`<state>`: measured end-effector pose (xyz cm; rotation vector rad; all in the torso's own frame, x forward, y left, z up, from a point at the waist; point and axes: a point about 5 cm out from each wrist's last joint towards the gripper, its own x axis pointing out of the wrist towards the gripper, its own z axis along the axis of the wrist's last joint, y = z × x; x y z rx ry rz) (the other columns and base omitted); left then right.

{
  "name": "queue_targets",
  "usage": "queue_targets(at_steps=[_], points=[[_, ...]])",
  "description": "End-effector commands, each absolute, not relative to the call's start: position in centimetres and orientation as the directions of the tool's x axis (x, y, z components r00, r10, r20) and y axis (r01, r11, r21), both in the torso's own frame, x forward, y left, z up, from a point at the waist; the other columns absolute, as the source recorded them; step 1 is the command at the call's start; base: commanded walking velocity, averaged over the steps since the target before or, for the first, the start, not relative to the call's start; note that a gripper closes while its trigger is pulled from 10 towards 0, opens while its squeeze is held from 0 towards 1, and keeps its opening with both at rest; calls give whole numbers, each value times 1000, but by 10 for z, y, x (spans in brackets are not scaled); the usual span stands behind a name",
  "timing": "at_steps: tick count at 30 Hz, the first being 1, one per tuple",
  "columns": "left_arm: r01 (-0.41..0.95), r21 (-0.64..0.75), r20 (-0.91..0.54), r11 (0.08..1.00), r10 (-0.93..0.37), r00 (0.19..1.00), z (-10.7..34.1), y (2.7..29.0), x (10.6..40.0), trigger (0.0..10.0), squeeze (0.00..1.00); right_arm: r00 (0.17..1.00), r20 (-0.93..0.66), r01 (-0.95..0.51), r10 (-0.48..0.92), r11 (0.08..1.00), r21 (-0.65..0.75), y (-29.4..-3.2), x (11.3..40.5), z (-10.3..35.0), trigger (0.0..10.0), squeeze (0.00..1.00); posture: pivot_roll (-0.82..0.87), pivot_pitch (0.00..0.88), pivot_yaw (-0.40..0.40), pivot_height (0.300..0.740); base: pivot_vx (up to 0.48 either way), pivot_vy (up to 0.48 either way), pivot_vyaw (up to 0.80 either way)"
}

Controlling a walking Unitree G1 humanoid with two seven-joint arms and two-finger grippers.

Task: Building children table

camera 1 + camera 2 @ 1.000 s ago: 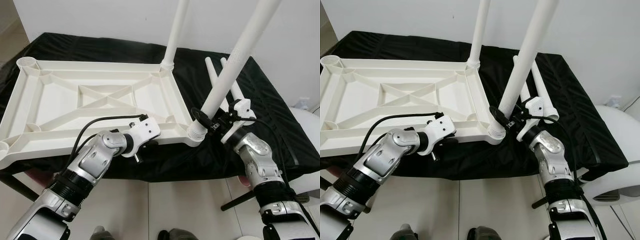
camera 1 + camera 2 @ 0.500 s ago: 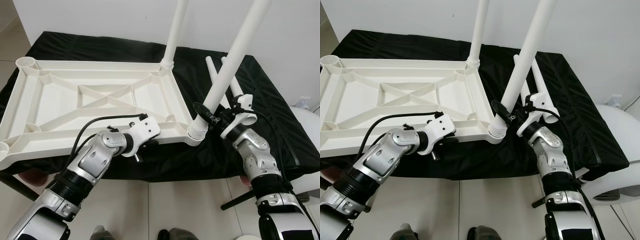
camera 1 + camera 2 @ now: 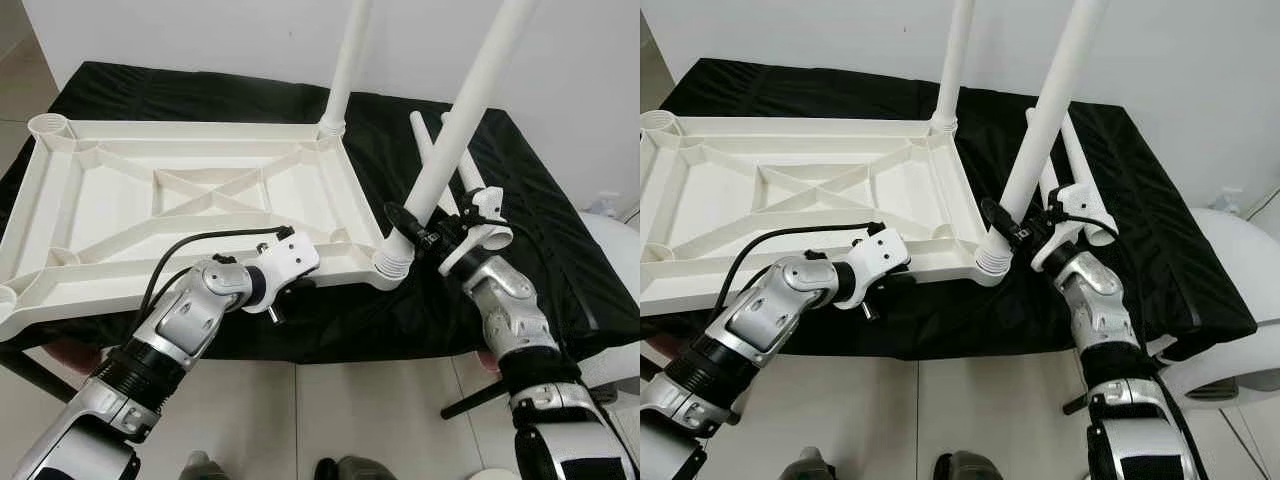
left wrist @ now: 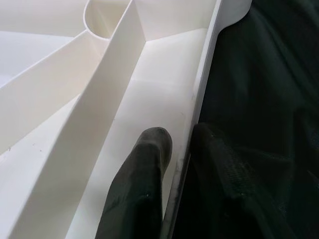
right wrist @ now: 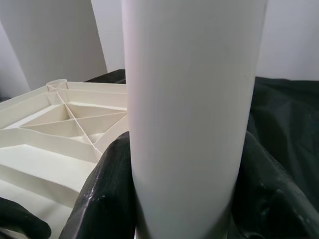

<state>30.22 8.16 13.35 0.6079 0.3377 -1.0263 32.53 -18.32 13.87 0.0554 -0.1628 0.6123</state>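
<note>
Legs are the business of this moment: my right end effector (image 3: 412, 224) is clamped on the tilted table leg (image 3: 462, 115) low down, just above the near right corner socket (image 3: 393, 266) of the upturned tabletop (image 3: 190, 200). A second ago the fingers gripped it closer to the socket and the leg leaned more to the right; now the grip sits a shade higher and the leg stands a little straighter, though it is not yet upright like the fitted far leg (image 3: 347, 62) at the far right corner. I judge that the foot is entering the socket but is not seated, so more straightening and pressing down are needed.

My left end effector (image 4: 175, 164) has stayed where it was, pinching the near rim of the tabletop, one finger (image 4: 144, 172) inside the rim and the other outside against the black cloth (image 3: 540, 230), steadying the piece. Two spare legs (image 3: 428, 150) lie on the cloth-covered surface at far right, behind my right arm. Both left corner sockets wait unfilled.
</note>
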Motion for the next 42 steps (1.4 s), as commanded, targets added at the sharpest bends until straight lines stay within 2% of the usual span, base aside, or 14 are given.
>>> queue_targets(at_steps=[1,12,20,28,34,42], points=[[815,410,-459,410,-679,573,160,93,309,10000,0,878,-170,-446,447,894,45,-209,294,65,10000,0,54,66,-72,740,0,0,0],[817,411,-459,405,-682,569,160,92,310,10000,0,882,-176,-433,436,899,56,-207,287,59,10000,0,46,59,-64,740,0,0,0],[817,413,-459,402,-683,568,160,92,310,10000,0,915,-157,-368,370,929,48,-207,288,59,10000,0,50,56,-67,740,0,0,0],[817,413,-458,403,-684,568,160,92,309,10000,0,960,-101,-256,261,965,63,-191,294,64,10000,0,55,53,-68,740,0,0,0],[815,416,-457,404,-682,571,162,92,310,10000,0,974,-40,-220,224,973,75,-170,297,72,10000,0,59,56,-68,740,0,0,0],[814,413,-455,407,-683,572,162,93,309,10000,0,980,-8,-199,200,979,48,-155,294,77,10000,0,60,63,-70,740,0,0,0]])
